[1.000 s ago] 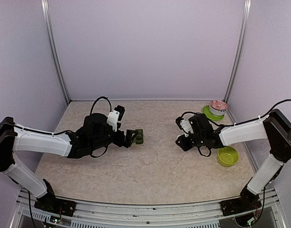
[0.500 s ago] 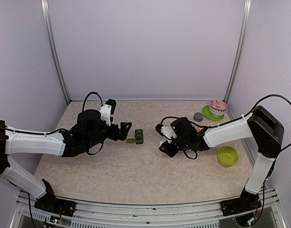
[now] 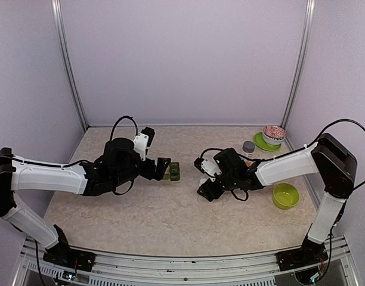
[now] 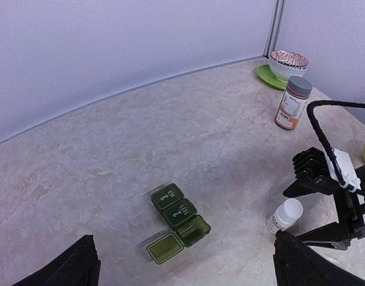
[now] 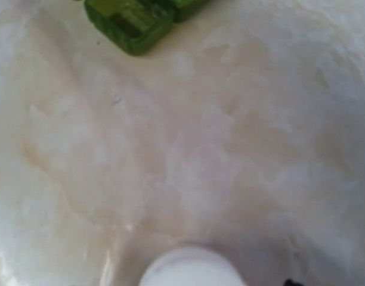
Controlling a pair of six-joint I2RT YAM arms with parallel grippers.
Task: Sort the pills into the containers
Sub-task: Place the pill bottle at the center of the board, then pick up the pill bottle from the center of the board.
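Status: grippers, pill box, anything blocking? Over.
Left gripper open, near green plastic pill organizer, one lid open. Right gripper open around small white pill bottle, upright. Nothing between bottle and organizer.

On the green pill organizer (image 4: 178, 221) lying just ahead of the left gripper (image 4: 183, 238), the middle lid (image 4: 179, 213) bears a pale numeral "2" with a short word above it, too small to read. The far lid (image 4: 167, 196) carries a similar mark, illegible. Print on the grey-capped bottle (image 4: 291, 102) and the white bottle (image 4: 284, 215), off to the gripper's right, cannot be read.
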